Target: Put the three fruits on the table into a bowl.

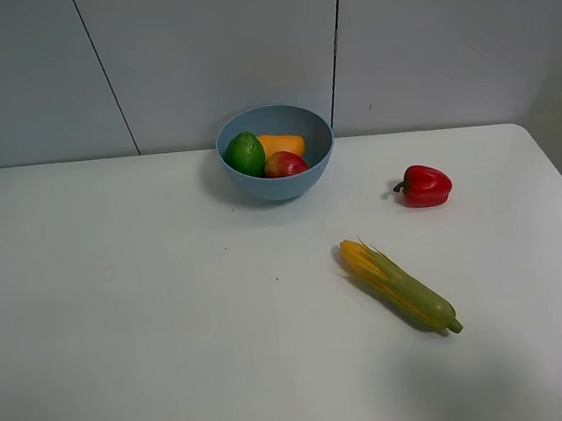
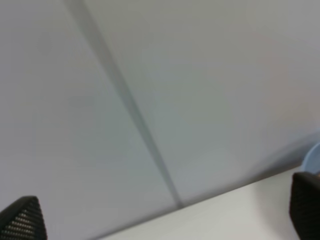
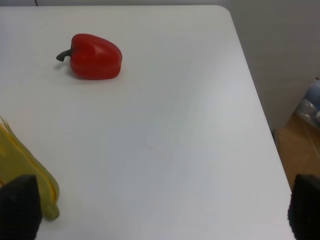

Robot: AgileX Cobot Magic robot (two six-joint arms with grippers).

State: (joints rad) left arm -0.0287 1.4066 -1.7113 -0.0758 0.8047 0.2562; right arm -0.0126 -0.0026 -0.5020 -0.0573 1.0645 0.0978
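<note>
Glossy lime [image 1: 245,154], oblong mango [image 1: 283,144], round pomegranate [image 1: 285,164] fill smooth bowl [image 1: 279,184]; both grippers gape empty

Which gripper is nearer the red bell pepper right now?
Right. The right gripper looks down on the table with the red bell pepper just ahead of it. The left gripper faces the back wall by the bowl; no pepper in its view.
</note>
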